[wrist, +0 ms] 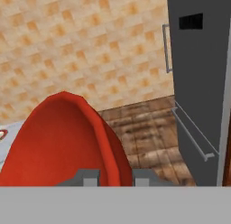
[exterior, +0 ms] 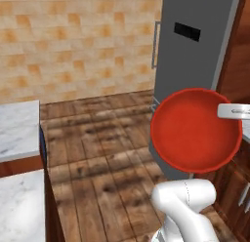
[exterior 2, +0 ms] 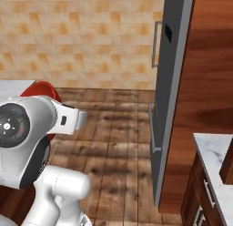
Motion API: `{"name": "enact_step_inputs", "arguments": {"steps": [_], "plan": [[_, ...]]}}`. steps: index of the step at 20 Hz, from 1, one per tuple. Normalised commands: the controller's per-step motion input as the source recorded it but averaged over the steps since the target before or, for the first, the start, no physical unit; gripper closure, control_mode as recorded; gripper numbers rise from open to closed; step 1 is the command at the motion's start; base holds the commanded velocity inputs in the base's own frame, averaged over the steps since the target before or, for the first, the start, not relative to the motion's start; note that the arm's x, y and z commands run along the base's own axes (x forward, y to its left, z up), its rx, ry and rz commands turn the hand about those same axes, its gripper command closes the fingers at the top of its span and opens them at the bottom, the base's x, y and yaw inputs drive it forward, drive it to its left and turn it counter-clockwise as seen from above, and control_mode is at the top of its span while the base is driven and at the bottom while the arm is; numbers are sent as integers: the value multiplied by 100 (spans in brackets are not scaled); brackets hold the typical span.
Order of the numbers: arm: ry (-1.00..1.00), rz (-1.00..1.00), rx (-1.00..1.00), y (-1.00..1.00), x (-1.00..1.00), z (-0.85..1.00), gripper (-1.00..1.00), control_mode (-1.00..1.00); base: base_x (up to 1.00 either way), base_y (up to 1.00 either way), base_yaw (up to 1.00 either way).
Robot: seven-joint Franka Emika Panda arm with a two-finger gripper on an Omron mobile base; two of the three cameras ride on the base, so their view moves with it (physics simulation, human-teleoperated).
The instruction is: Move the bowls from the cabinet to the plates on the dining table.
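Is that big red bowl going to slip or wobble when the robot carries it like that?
It might. The red bowl looks smooth and glossy, so probably slippery. In the hand view the gripper pinches only its rim with nearly shut jaws, so the wide bowl could swing or tilt. It keeps its round shape, so it's likely stiff, not floppy.

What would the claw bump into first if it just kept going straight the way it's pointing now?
Apart from the red bowl that the claw grips by its rim, probably the tan tiled wall beyond the wooden floor. The grey fridge stands off to the side. Depth is hard to judge.
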Motion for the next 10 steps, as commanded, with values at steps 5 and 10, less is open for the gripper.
{"name": "enact_step_inputs", "arguments": {"steps": [5,10], "plan": [[0,0,0,0,0,0,100,100,77,1,0],[0,0,0,0,0,0,100,100,83,4,0]]}}
